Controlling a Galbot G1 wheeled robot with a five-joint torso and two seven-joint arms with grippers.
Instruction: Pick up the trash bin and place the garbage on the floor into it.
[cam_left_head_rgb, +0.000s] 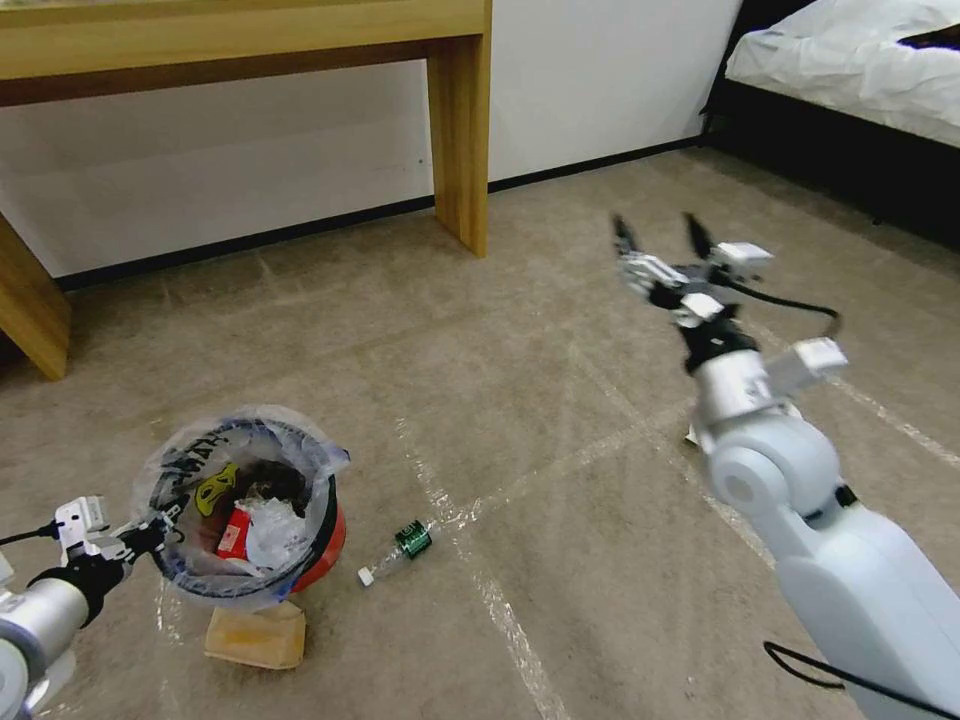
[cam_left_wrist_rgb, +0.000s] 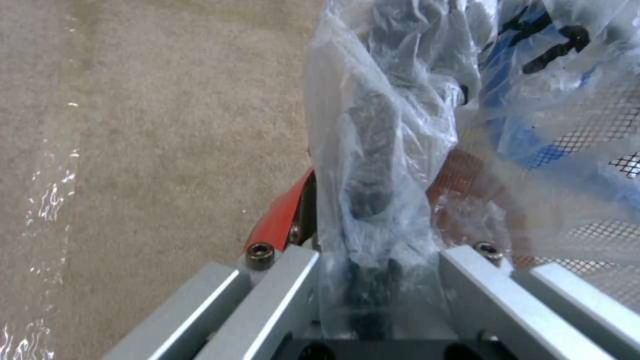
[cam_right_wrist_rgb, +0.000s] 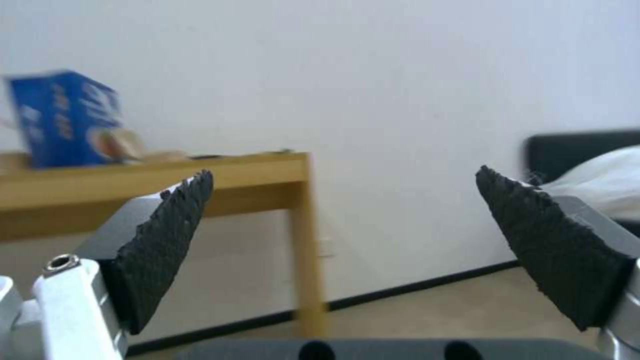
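Two grippers noted. Left gripper (cam_left_head_rgb: 150, 535) at lower left, fingers (cam_left_wrist_rgb: 373, 150) clamped on the rim and bag liner (cam_left_wrist_rgb: 400, 90) of the trash bin (cam_left_head_rgb: 325, 545). Bin tilted, mouth toward the camera, just beside a tan paper bag (cam_left_head_rgb: 257, 635) on the floor (cam_left_head_rgb: 520, 380); contact with the bag or the floor not determinable. Red wrapper (cam_left_head_rgb: 232, 532) and white tissue (cam_left_head_rgb: 272, 530) inside the liner. Small clear bottle with green label (cam_left_head_rgb: 400, 550) lying on the floor just beside the bin, apart from it. Right gripper (cam_left_head_rgb: 660, 235) raised well above the floor, pointing toward the wall, fingers (cam_right_wrist_rgb: 167, 235) wide apart and empty. Wooden table (cam_left_head_rgb: 455, 110) against the wall, bed (cam_left_head_rgb: 850, 60) at upper right
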